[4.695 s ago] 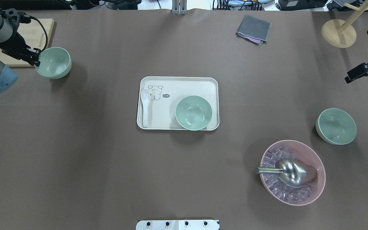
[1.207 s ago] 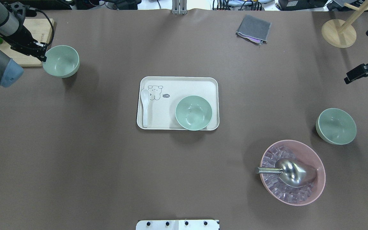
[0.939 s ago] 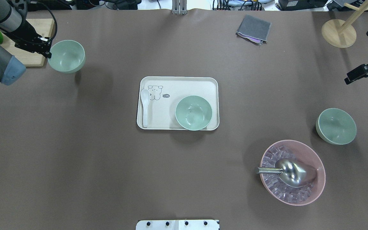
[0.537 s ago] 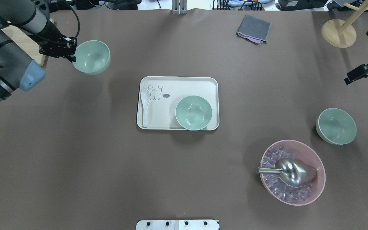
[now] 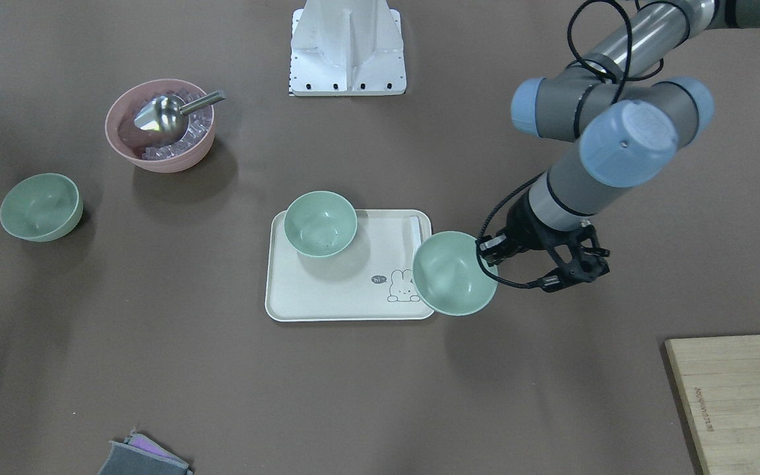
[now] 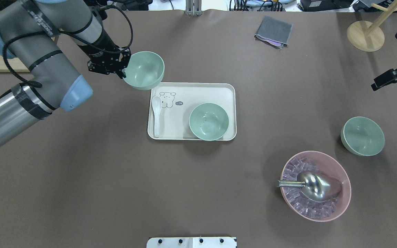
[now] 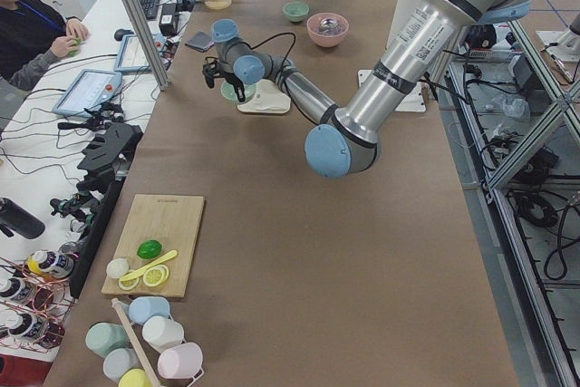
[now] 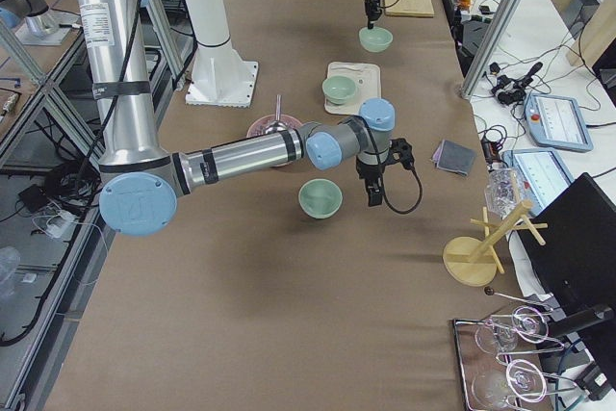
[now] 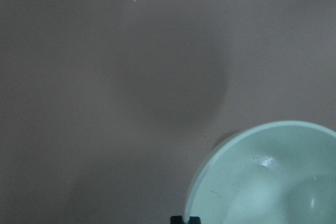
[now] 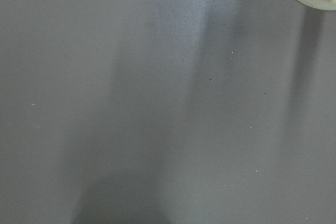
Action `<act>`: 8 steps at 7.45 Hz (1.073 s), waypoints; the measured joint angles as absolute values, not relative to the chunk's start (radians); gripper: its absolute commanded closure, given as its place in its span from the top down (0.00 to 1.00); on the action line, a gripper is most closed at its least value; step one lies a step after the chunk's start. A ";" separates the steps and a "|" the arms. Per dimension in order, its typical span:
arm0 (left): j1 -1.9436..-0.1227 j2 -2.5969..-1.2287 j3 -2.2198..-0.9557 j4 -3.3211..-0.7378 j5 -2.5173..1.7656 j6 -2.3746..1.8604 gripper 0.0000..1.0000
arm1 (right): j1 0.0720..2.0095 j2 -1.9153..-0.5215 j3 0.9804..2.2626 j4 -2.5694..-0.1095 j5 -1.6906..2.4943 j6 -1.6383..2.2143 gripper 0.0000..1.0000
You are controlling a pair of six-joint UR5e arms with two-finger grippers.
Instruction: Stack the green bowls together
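**Carry phase, first stack pending**

Cream rectangular plastic tray (image 6: 198, 93) carries one pale mint-green round plastic bowl (image 6: 209, 121), probably the stack base. Second identical bowl (image 6: 145, 70) hangs upright at the tray's corner, left gripper (image 6: 125, 69) clamped on its rim so it can drop straight in. Third bowl (image 6: 362, 136) sits well apart, near right gripper (image 6: 376, 84); its jaws are open.

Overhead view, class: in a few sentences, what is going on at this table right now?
The left gripper holds the first green bowl by its rim, raised over a corner of the tray. The second green bowl sits on that tray beside a white spoon. The third green bowl rests on the table near the pink bowl. The right gripper hangs aside, touching nothing. Nothing is stacked yet.
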State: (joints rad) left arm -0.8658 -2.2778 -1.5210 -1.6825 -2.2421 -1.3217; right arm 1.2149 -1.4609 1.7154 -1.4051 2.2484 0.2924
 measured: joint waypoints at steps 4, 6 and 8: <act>-0.697 -2.391 -1.528 -1.676 -2.061 -1.572 0.00 | 1.215 -1.459 1.716 -1.405 2.249 0.292 1.00; -0.613 -2.415 -1.527 -1.675 -1.948 -1.644 0.00 | 1.214 -1.459 1.715 -1.405 2.249 0.293 1.00; -0.578 -2.419 -1.535 -1.672 -1.906 -1.662 0.00 | 1.214 -1.459 1.715 -1.405 2.249 0.293 1.00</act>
